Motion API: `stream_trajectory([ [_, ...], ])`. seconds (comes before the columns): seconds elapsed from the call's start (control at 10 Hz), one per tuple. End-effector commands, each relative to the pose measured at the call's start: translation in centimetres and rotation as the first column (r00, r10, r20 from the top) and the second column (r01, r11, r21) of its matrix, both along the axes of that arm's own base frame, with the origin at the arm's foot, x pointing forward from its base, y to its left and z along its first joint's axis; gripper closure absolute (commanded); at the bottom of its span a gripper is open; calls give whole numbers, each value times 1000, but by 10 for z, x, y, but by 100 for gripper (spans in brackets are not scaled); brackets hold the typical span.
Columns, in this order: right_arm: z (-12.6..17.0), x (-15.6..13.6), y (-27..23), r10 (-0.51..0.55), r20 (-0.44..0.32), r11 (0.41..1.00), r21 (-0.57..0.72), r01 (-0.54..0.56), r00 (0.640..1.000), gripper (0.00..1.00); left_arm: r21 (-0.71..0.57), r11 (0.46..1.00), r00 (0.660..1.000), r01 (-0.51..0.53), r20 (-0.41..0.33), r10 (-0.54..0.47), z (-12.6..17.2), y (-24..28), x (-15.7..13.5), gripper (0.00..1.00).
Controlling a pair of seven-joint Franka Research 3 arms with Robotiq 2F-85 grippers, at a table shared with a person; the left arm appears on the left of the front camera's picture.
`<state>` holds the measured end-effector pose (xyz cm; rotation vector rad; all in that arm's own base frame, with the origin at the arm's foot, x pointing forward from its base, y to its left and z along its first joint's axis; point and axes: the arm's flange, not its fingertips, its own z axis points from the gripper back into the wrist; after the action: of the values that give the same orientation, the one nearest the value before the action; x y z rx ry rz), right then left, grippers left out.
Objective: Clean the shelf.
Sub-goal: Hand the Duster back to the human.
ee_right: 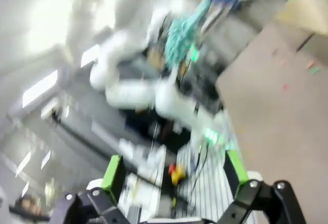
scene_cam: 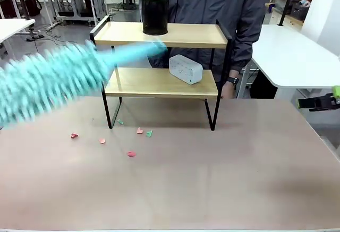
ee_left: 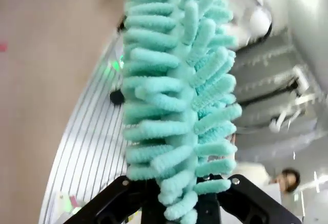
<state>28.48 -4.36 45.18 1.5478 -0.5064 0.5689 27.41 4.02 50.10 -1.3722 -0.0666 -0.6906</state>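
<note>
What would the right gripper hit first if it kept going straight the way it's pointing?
Probably the other arm holding the teal duster; nothing nearer lies between the open right gripper's fingers, though blur hides depth.

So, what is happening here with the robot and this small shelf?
The left end effector is shut on a turquoise duster, which is blurred beside the shelf. A black cylinder stands on the top board and a white box on the lower one. Paper scraps lie on the table. A person stands behind. The right end effector is open, off to the side.
</note>
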Motion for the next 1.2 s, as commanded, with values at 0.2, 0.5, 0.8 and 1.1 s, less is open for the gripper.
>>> stream_trajectory([
  [0.2,0,0,0,0,0,1000,0,0,1000,0,-462,722,847,-515,-146,511,7,90,1,100],
  [0.5,0,0,0,0,0,1000,0,0,1000,0,-306,585,660,-751,-344,668,-6,84,35,100],
  [0.8,0,0,0,0,0,1000,0,0,1000,0,-123,631,592,-766,-517,618,-51,66,92,100],
  [1.1,0,0,0,0,0,1000,0,0,1000,0,-27,623,524,-782,-570,633,-91,57,120,100],
])
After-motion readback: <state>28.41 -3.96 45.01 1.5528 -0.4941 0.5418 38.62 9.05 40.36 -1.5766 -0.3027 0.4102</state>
